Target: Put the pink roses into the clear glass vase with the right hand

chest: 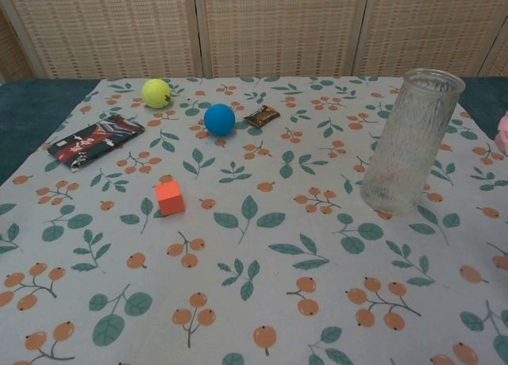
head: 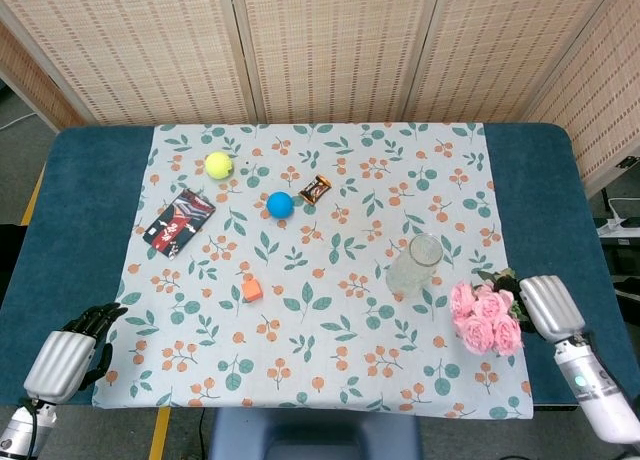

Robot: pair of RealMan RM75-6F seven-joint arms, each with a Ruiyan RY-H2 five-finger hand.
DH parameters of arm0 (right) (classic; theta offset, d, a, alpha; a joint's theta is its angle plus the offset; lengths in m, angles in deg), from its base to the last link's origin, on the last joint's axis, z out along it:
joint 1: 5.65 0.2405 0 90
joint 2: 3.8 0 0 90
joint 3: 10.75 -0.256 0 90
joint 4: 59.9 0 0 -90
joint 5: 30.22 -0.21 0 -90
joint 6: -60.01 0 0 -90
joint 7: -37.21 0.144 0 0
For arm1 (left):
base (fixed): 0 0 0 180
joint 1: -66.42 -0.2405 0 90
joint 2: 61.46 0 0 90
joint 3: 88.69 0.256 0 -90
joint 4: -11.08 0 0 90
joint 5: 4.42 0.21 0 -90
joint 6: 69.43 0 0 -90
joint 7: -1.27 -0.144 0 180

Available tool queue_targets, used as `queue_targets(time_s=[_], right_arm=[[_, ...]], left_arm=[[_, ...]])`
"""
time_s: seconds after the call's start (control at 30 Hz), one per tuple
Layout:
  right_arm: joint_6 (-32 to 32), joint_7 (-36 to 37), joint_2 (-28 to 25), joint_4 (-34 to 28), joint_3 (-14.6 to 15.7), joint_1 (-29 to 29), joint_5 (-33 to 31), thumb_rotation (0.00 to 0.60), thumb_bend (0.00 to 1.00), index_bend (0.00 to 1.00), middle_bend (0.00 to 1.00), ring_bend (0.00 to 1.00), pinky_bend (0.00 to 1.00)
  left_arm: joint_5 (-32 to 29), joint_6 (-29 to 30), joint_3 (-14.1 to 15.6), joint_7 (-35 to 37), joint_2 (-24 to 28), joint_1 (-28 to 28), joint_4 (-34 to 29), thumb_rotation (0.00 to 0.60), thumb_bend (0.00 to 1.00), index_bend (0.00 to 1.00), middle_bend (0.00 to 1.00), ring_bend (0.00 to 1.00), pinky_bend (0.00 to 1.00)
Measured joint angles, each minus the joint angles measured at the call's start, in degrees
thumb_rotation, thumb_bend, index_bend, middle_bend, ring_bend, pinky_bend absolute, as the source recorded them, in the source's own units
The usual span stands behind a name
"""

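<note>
The roses [head: 485, 317] sit at the near right of the cloth, just right of and nearer than the vase [head: 415, 265], their blooms turned toward the camera. The right hand [head: 541, 307] is pressed against their stem side and appears to hold them, though its fingers are hidden behind the blooms. In the chest view only a pink sliver shows at the right edge, high up, so the bunch is likely lifted clear to go over the vase's open mouth. The left hand [head: 68, 354] rests idle at the near left, fingers loosely curled, holding nothing.
</note>
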State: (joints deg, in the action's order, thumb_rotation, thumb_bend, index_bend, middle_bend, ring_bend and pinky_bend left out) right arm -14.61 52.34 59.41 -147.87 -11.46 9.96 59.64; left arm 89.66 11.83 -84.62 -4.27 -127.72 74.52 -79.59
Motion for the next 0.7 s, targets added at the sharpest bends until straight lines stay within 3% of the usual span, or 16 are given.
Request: queue_targets(time_s=[0.17, 0.33, 0.7], right_arm=[[-3.7, 9.8, -6.6, -8.2, 1.3, -0.8, 5.9, 0.6, 0.49, 0.9, 0.81, 0.87, 0.96], [-5.2, 16.3, -11.6, -17.4, 0.6, 0.4, 8.1, 0.6, 0.55, 0.9, 0.81, 0.87, 0.96], [-4.7, 13.9, -14.0, -30.7, -4.7, 4.2, 5.2, 0.6, 0.6, 0.89, 0.81, 0.87, 0.97]], left_arm=[[0.2, 0.0, 0.1, 0.0, 0.0, 0.0, -0.1, 0.6, 0.64, 0.17, 0.16, 0.18, 0.43], [0.3, 0.1, 0.1, 0.0, 0.0, 0.0, -0.1, 0.6, 0.64, 0.17, 0.16, 0.18, 0.43], [0.2, -0.1, 0.0, 0.1, 0.0, 0.0, 0.0, 0.6, 0.64, 0.17, 0.16, 0.18, 0.43]])
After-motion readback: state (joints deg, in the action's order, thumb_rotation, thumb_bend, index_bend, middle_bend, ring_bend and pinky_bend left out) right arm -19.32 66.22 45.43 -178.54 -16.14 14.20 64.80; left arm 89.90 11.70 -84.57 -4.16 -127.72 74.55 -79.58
